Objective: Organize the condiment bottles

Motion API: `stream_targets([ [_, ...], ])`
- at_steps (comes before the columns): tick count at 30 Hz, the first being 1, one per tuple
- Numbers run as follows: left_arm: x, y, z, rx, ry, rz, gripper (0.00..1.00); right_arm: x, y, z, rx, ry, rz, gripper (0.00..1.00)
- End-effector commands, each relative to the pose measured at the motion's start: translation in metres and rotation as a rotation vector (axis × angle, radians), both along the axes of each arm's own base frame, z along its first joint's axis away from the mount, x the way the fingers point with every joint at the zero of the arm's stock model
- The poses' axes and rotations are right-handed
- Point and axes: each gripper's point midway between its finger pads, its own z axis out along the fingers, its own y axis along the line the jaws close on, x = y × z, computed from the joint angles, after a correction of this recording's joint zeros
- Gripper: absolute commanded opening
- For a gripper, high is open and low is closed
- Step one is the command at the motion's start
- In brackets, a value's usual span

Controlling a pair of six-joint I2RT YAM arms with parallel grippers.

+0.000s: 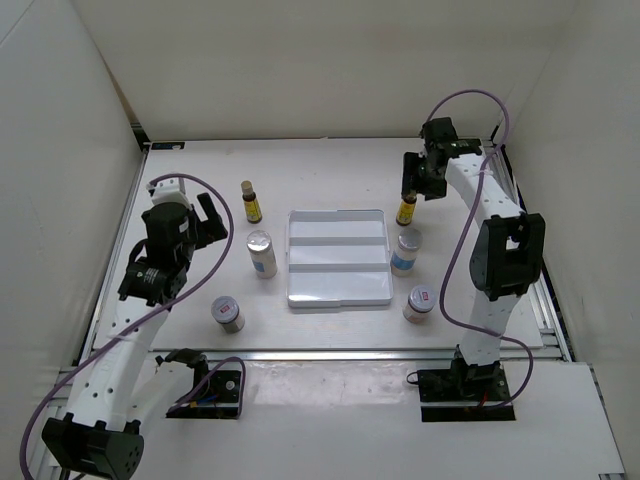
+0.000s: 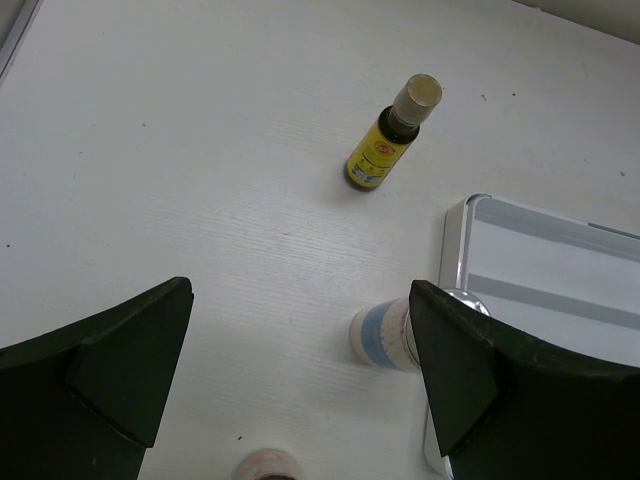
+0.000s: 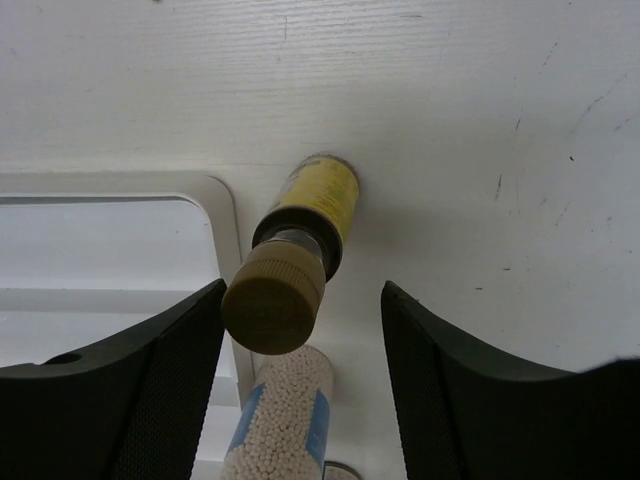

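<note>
Right claw: wide, straddling brown bottle near counter's far right edge; side gaps visible only from wrist. Left claw: wide, empty.

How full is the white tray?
Empty. The tray shows only bare ridges; the six bottles stand outside it, three on each side.

In the left wrist view the bottom edge cuts off a jar, and a finger of the left gripper hides the lid end of the whitish bottle. The right wrist view crops the bead-filled bottle at the bottom. From above, the right gripper covers the top of the brown bottle.
</note>
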Motion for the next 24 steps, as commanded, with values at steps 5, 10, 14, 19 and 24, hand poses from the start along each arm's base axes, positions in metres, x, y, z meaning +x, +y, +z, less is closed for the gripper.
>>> stream_targets([
  [5,0.001,0.0,-0.002,0.008,0.01,0.002,1.0,0.024,0.002,0.017,-0.005,-0.086,-0.009,0.6],
  [10,0.002,0.0,-0.005,0.01,0.019,0.002,1.0,0.029,0.003,0.015,0.0,-0.085,-0.017,0.48],
  [14,0.003,0.0,-0.007,0.012,0.028,0.002,1.0,0.029,0.003,0.015,0.0,-0.085,-0.017,0.38],
  [19,0.003,0.0,-0.007,0.012,0.028,0.002,1.0,0.028,0.003,0.023,0.003,-0.103,-0.017,0.22],
  [24,0.003,0.0,-0.007,0.012,0.028,0.002,1.0,0.022,0.005,0.062,-0.008,-0.191,-0.019,0.17],
])
